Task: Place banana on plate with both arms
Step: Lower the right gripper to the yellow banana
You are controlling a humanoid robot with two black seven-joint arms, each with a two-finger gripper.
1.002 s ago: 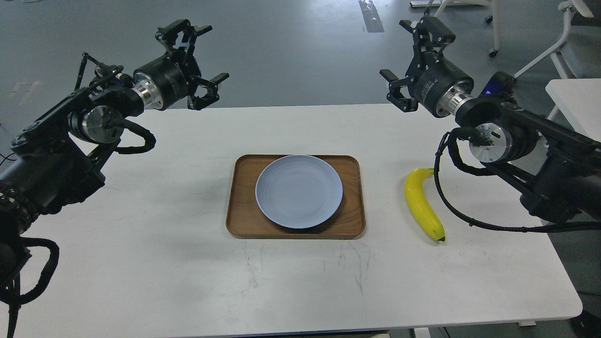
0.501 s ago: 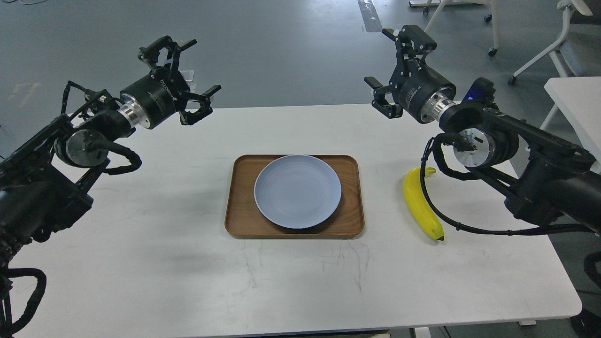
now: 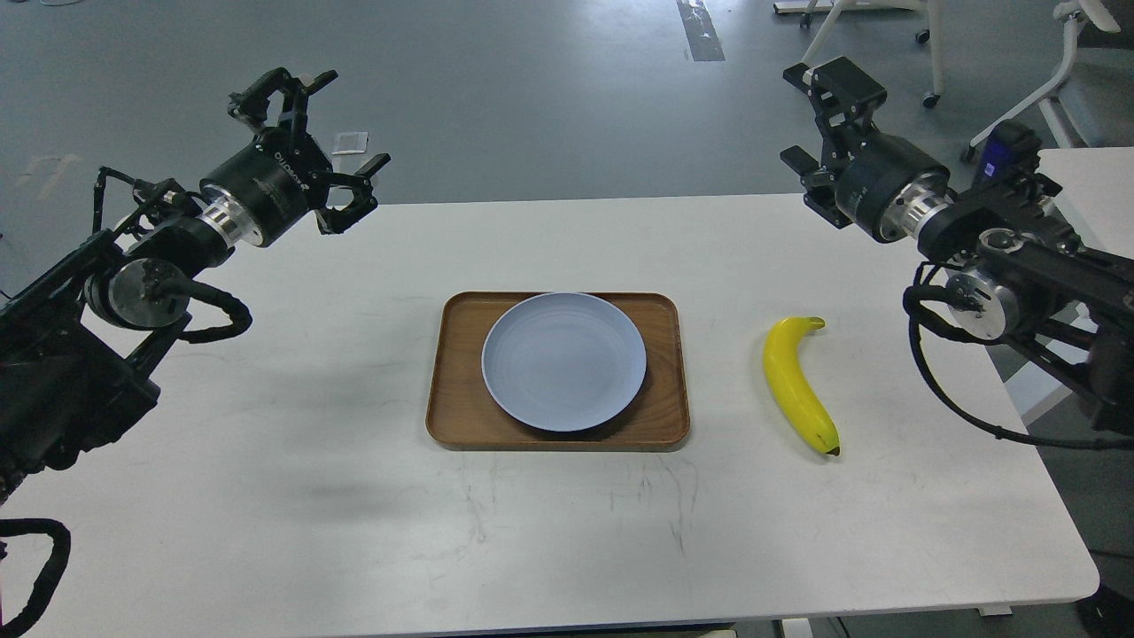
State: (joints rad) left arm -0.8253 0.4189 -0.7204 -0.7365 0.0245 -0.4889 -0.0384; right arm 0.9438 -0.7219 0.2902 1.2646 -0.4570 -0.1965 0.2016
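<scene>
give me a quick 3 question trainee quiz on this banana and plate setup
1. True or false: the banana lies on the plate.
2. The plate sits on: A) bare table B) wooden tray C) a chair.
3. Fill in: the gripper nearer the banana is the ___ gripper.

Key: 1 false, it lies on the table, right of the tray. 2 B. 3 right; the left gripper hovers open at the far left.

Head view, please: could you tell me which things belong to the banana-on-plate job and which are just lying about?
Belongs to the job:
banana
plate
left tool
right tool

Just lying about:
wooden tray
white table
chairs
</scene>
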